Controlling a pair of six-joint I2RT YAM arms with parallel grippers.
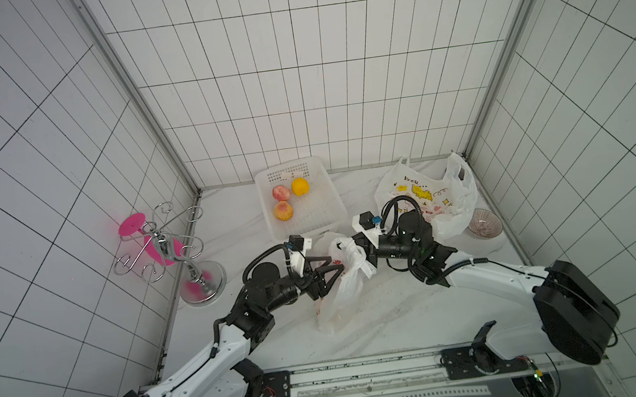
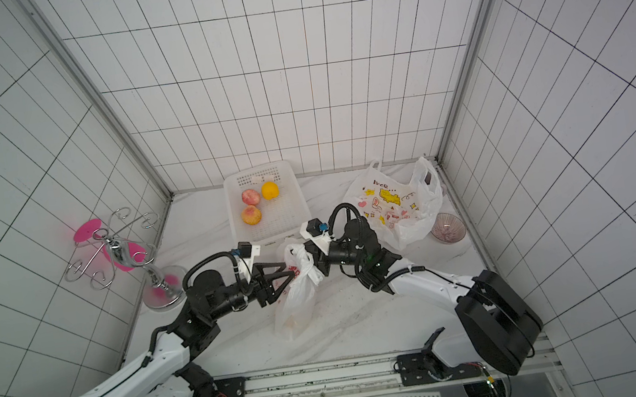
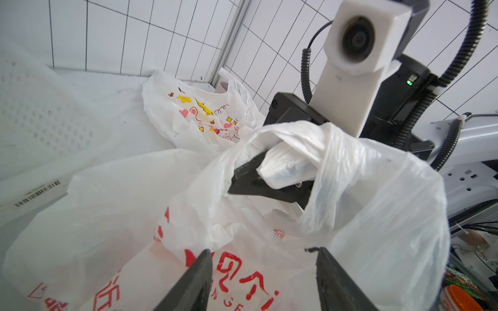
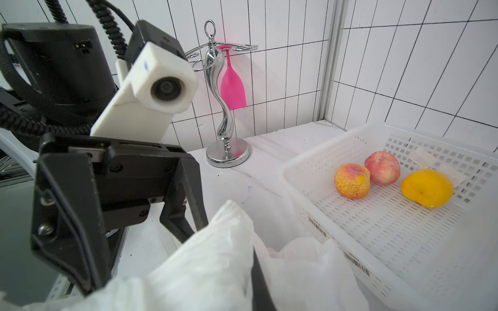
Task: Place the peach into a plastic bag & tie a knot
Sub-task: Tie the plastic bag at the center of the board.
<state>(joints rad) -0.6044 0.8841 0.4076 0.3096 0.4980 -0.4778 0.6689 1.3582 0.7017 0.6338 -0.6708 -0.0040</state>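
White tiled walls and a marble tabletop frame the work. In both top views the plastic bag lies btwn the two grippers. The right gripper is clamped on the bag's bunched handles. The left gripper sits w/ fingers parted against the bag's opposite side, gripping nothing that can be made out. A faint orange patch at the bag's end farthest from both sets of fingers is prob. the peach, seen thru the film. Two other peaches and an orange sit in the basket, beyond the fingers.

Left wrist: the left fingers stand moderately apart, w/ red-printed film slack btwn them, not pinched. Just ahead, the right gripper pinches a twisted wad of handle.

Right wrist: film drapes over the right fingertip, and the left gripper's body is close opposite.

Handling, as a judgement: the film looks thin, light, floppy and slick, so it prob. slips from a shallow pinch. Better to grab the bunched handle or neck, not the loose wall. The peach gives the only weight and anchors the bottom. It's soft, so no squeezing thru the film.
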